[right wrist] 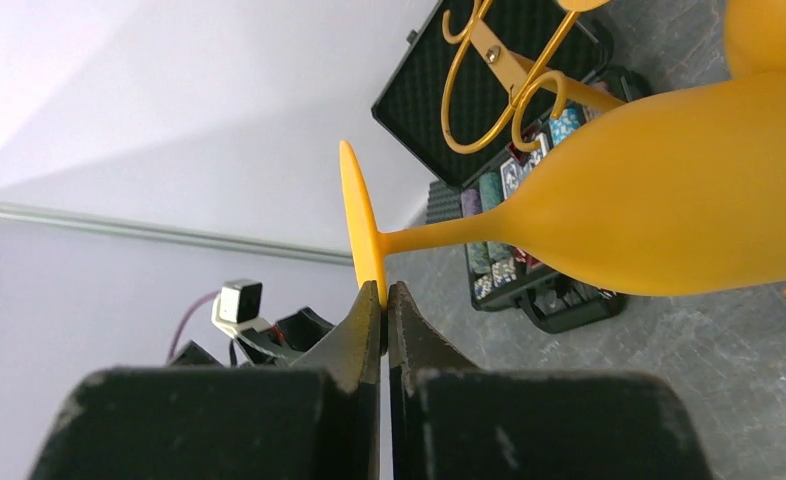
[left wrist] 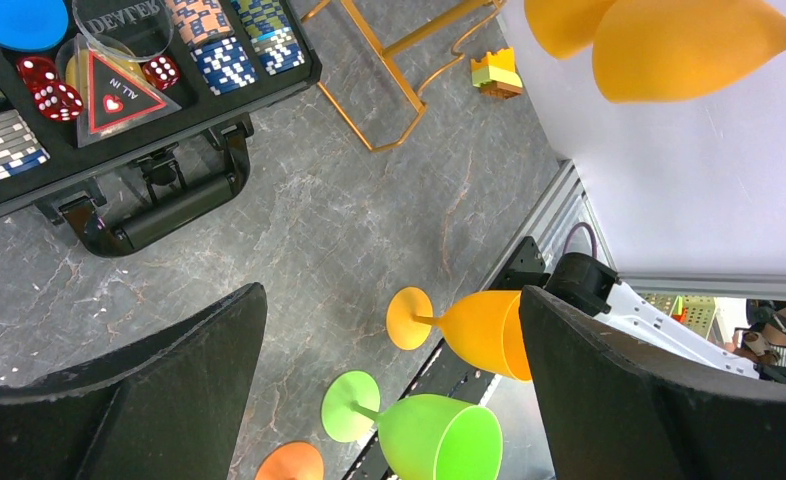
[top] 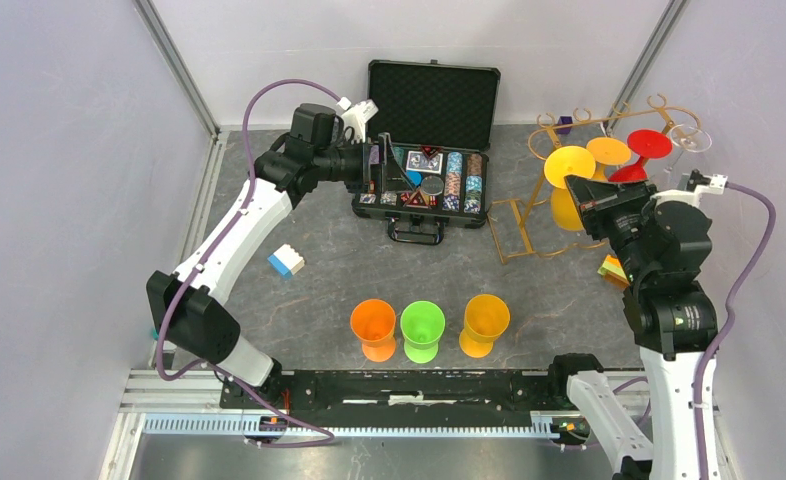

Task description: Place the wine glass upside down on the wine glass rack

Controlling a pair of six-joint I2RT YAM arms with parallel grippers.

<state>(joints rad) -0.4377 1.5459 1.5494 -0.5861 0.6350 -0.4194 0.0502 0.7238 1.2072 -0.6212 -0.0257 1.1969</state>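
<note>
My right gripper (right wrist: 384,291) is shut on the rim of the foot of a yellow-orange wine glass (right wrist: 649,210). It holds the glass upside down beside the gold wire rack (top: 514,232), with the foot (top: 569,165) level with the top rails. The rack's curled hooks (right wrist: 489,95) are just beyond the stem. An orange glass (top: 609,150), a red glass (top: 649,143) and a clear glass (top: 691,138) hang on the rack. My left gripper (top: 377,165) is open and empty above the black poker chip case (top: 429,140).
Orange (top: 374,325), green (top: 421,328) and yellow-orange (top: 484,322) glasses stand upright near the front edge. A white and blue block (top: 287,261) lies at the left. A coloured block (top: 612,268) lies by my right arm. Walls close both sides.
</note>
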